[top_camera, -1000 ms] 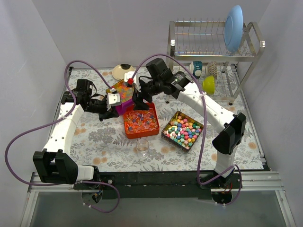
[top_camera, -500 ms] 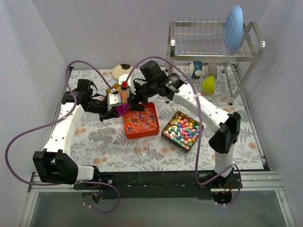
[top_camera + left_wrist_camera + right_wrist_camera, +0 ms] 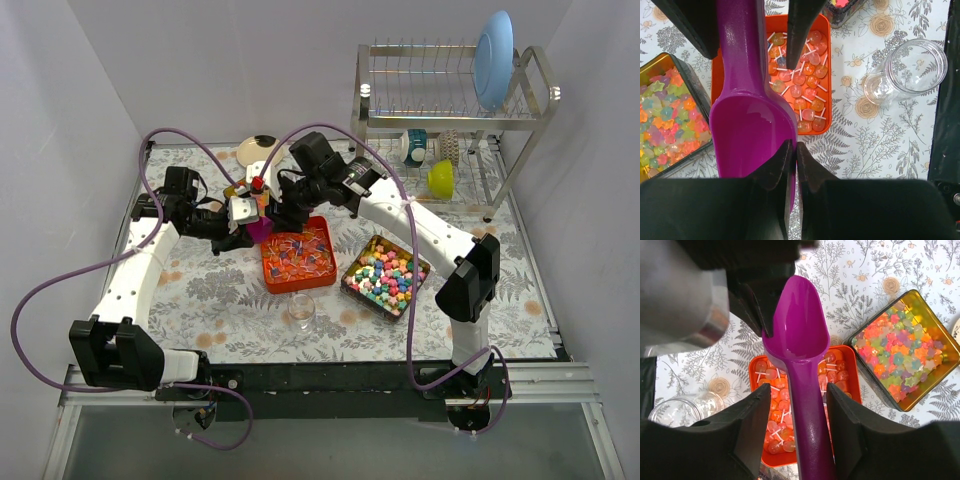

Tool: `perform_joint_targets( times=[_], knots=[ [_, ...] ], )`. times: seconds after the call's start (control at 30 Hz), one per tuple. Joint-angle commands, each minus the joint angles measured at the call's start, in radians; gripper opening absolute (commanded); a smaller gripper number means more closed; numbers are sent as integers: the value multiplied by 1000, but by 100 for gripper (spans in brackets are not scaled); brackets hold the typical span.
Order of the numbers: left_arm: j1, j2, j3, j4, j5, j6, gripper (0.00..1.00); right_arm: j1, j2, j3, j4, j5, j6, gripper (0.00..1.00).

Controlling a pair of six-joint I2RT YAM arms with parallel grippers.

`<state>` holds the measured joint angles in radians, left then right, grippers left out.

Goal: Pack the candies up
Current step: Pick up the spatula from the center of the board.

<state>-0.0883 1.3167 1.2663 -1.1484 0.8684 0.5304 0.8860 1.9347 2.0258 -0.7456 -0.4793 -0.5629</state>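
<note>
My left gripper (image 3: 796,146) is shut on the rim of the purple scoop (image 3: 747,115), holding it over the orange tray (image 3: 716,70). The scoop's bowl looks empty. My right gripper (image 3: 797,395) is open, its fingers (image 3: 750,415) on either side of the scoop's handle (image 3: 810,435) with a gap on each side. Orange and pink candies on sticks (image 3: 775,410) fill the orange tray (image 3: 297,262). Glossy star-shaped candies (image 3: 895,352) lie in a gold tin (image 3: 670,112). Pastel chunky candies (image 3: 386,275) fill a dark tin at the right.
An empty clear jar (image 3: 301,310) stands near the front of the orange tray, and shows in the left wrist view (image 3: 905,70). A dish rack (image 3: 450,100) with a blue plate occupies the back right. A cream bowl (image 3: 256,151) sits at the back.
My right arm has shifted slightly at the scoop and its jaws have narrowed around the handle. The left arm and the scoop have stayed in place.
</note>
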Motion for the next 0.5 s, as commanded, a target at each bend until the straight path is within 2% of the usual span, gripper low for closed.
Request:
perform_joint_targets(
  times=[0.0,0.3,0.4,0.47],
  knots=[
    [-4,-54,-11,42,24,-1,0,7,-20,-22,2,10,-32,54],
    [-4,-82,-33,84,21,-6,0,-2,-34,-65,3,50,-42,55],
    [-2,-91,-39,90,20,-3,0,-12,-31,-64,3,44,-37,52],
    [-4,-93,-38,95,23,-9,0,-13,-29,-62,3,41,-38,46]
  ],
)
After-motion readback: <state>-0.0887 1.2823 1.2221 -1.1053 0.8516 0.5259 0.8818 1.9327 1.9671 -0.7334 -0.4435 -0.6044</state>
